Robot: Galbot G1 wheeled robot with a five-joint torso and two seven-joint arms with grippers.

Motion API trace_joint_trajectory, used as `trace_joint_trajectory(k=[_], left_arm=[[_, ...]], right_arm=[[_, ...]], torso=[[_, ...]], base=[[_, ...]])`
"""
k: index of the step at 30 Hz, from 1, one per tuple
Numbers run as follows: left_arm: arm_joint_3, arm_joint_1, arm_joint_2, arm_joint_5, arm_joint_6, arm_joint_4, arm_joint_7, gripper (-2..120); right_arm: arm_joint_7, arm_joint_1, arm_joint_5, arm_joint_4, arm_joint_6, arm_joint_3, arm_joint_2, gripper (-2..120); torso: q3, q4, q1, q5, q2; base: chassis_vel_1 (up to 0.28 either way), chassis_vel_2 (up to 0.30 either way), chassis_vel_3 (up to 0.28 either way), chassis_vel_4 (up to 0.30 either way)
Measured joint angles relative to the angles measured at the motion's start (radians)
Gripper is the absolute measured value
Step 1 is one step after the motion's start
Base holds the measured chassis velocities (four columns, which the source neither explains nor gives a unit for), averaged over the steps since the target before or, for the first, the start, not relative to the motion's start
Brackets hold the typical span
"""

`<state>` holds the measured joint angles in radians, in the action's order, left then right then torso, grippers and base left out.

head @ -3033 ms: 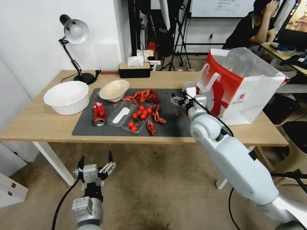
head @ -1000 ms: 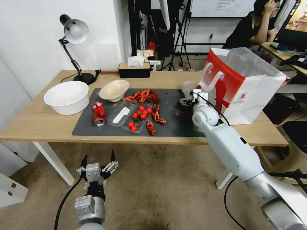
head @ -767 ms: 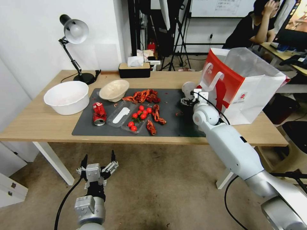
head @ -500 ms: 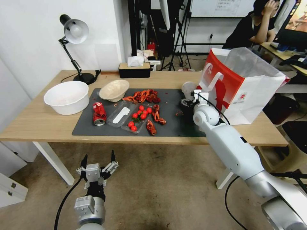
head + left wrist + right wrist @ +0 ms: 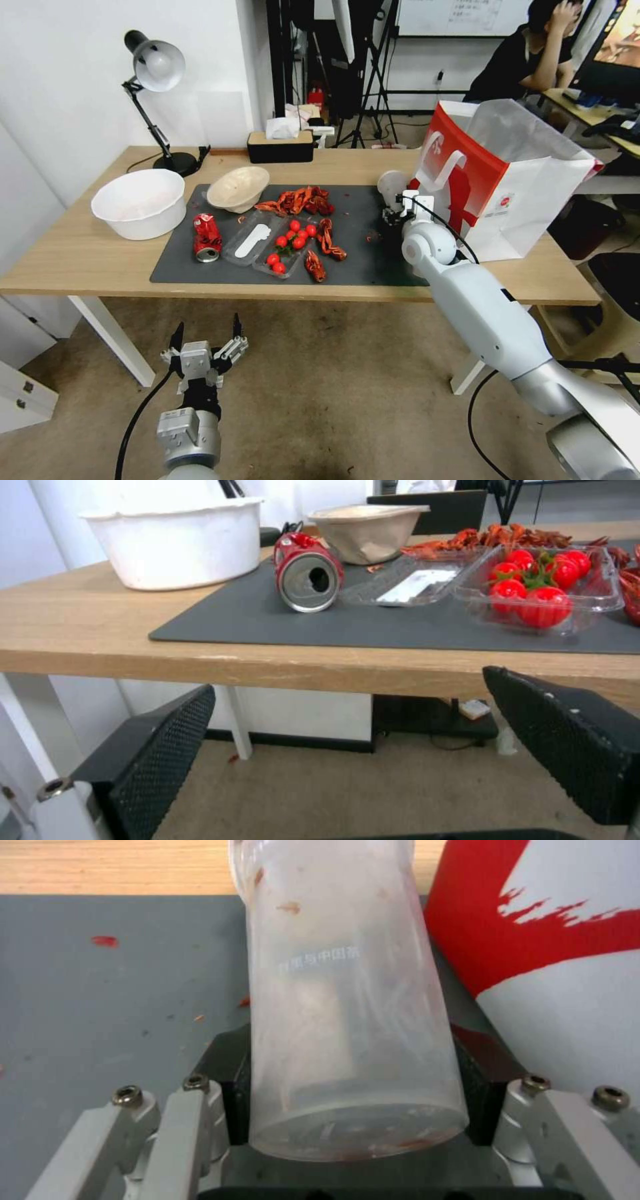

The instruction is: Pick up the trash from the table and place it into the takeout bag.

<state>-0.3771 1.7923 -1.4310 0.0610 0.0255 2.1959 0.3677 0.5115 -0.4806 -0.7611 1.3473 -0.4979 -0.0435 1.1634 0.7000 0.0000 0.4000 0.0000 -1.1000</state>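
Clear plastic cup lies clamped between the right end effector's pads, long axis pointing away, takeout bag just beside; left end effector hangs open in front of the table.

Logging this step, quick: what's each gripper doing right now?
Left gripper: open, holding nothing, parked low in front of the table.
Right gripper: closed on the clear plastic cup, lying on the mat beside the takeout bag.

Cup on mat, just left of takeout bag; can far left.
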Motion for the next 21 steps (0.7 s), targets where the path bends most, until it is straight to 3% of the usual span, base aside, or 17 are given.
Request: trace_joint_trajectory(k=[11,21], left_arm=[[0.0,-0.004,0.004,0.0,0.0,-0.002,-0.001,100],[0.0,-0.005,0.001,-0.003,0.0,-0.002,-0.001,100]], right_arm=[[0.011,-0.019,-0.034,0.042,-0.006,0.0,-0.002,53],[0.005,-0.063,0.057,0.286,0.015,0.006,-0.046,53]], torso=[[0.0,0.0,0.0,0.0,0.0],[0.0,0.0001,0.0,-0.0001,0.0]], base=[[0.0,0.0,0.0,0.0],[0.0,0.0,0.0,0.0]])
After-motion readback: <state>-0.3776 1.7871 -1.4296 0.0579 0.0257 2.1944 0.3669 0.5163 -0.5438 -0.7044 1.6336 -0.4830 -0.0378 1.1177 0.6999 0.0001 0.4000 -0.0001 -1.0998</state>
